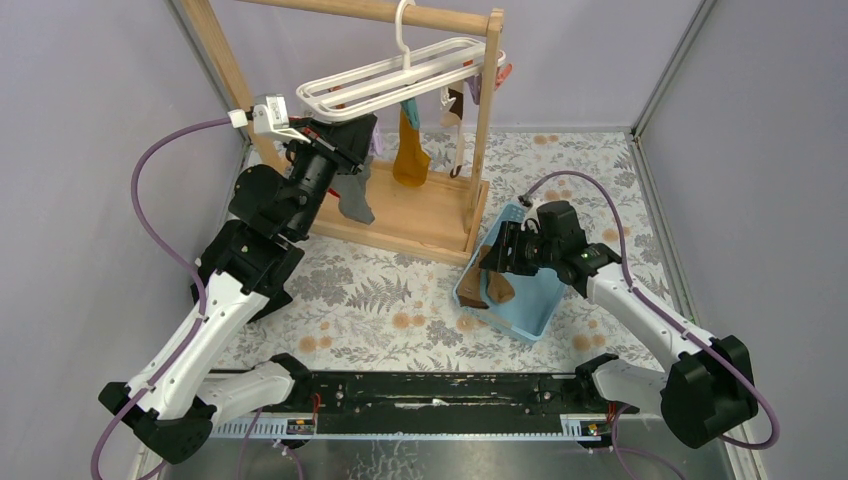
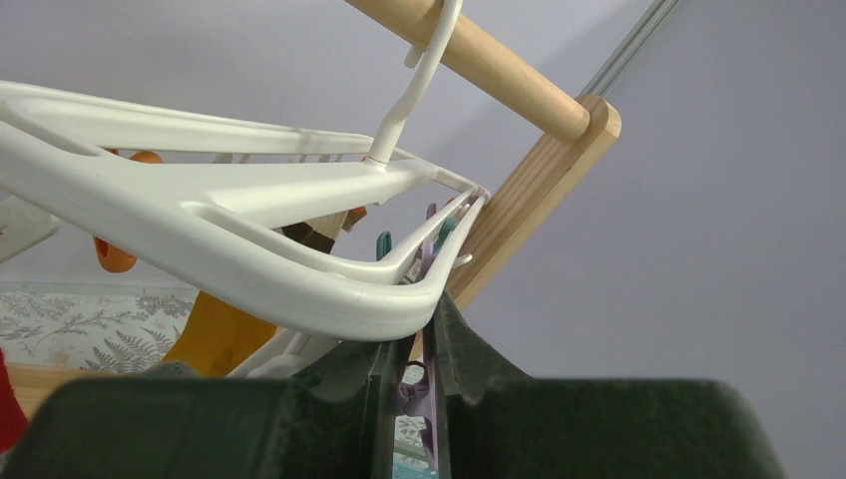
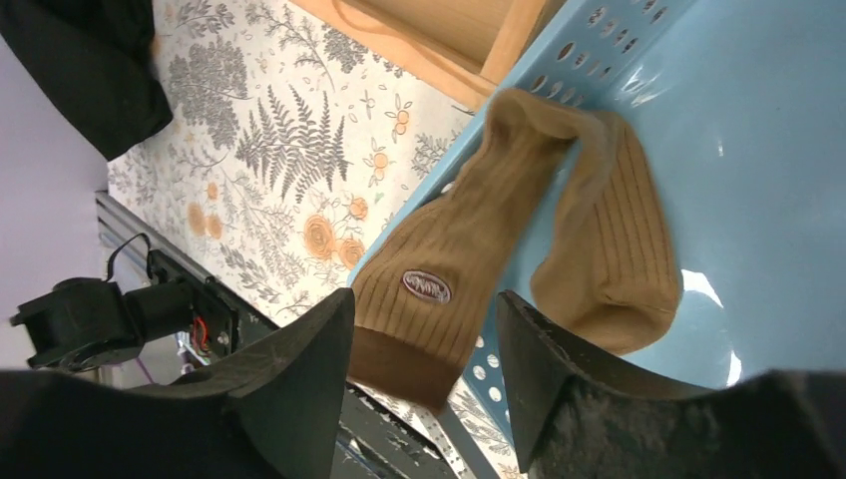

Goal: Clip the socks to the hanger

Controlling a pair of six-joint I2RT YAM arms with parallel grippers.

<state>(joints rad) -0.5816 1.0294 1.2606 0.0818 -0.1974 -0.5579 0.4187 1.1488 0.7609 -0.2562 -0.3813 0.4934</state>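
Observation:
The white hanger (image 1: pixel 400 75) hangs by its hook from the wooden rail; it also shows in the left wrist view (image 2: pixel 249 269). My left gripper (image 1: pixel 352 135) is raised under the hanger's near end and is shut on a purple clip (image 2: pixel 431 384) that dangles from the frame. A tan sock (image 3: pixel 469 239) with a darker cuff lies draped over the rim of the blue basket (image 3: pixel 758 150). My right gripper (image 3: pixel 424 339) is open, its fingers on either side of the cuff without pinching it. In the top view brown fabric (image 1: pixel 497 288) shows at the basket's rim by my right gripper (image 1: pixel 492 262).
The wooden rail stand (image 1: pixel 485 130) holds the hanger. A mustard-orange sock (image 1: pixel 410 150) and a grey sock (image 1: pixel 355 200) hang from clips. The blue basket (image 1: pixel 535 300) sits right of the stand's base. Grey walls close in on both sides.

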